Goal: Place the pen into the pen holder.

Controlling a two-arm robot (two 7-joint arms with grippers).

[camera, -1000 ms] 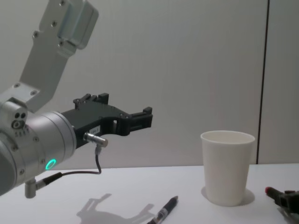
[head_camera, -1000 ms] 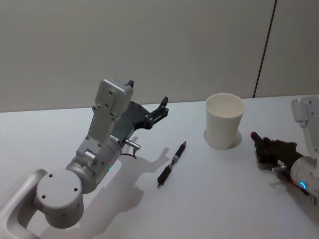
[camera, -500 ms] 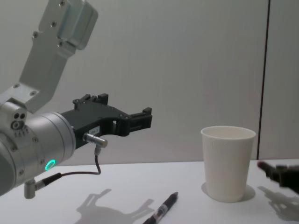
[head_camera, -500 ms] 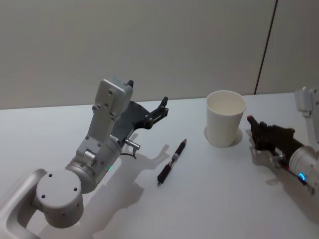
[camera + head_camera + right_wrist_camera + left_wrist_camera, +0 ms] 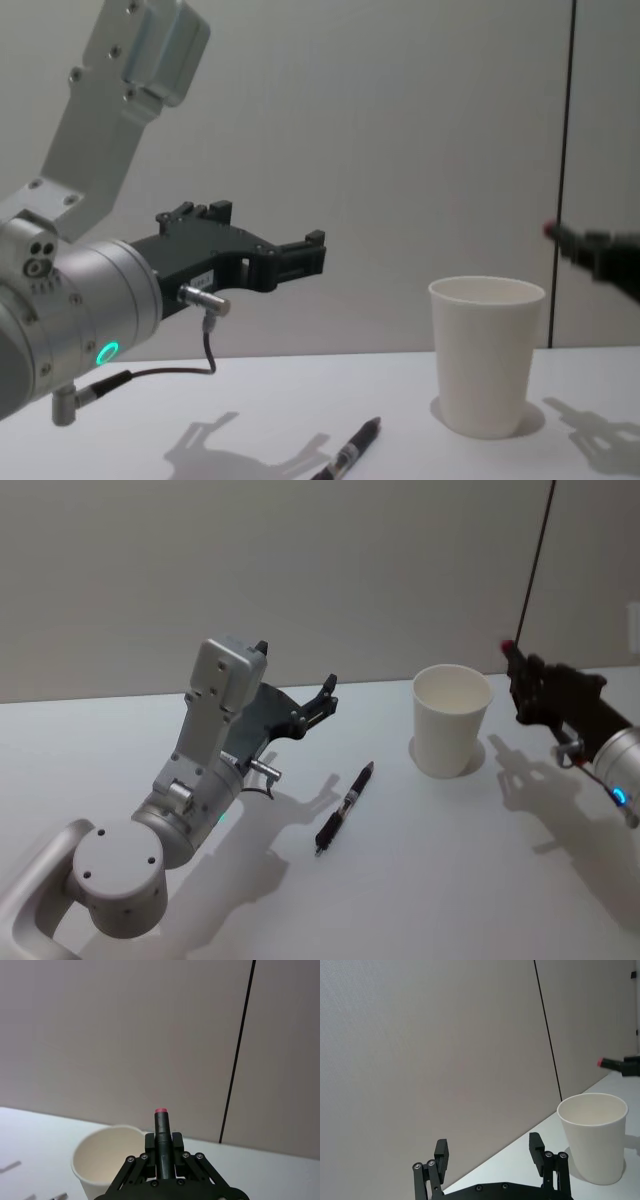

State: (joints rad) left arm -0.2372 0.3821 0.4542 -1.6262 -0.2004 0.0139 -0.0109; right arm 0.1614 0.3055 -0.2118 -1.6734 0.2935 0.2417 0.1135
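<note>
My left arm (image 5: 200, 780) is reaching over the left side of the table. Its left gripper (image 5: 489, 1146) is hanging in the air with the fingers spread wide apart, gripping nothing. My right gripper (image 5: 161, 1154) is hovering just to the right of the pen holder (image 5: 452, 720), a little above its rim. Its fingers are clamping a dark pen (image 5: 160, 1127), whose red end is sticking out past the fingertips. The pen holder is standing upright, apart from both grippers. A second pen (image 5: 345, 808) is lying flat between my left arm and the cup. A plain grey wall (image 5: 300, 560) with a dark vertical seam (image 5: 535, 570) is running behind the white table (image 5: 450, 880).
</note>
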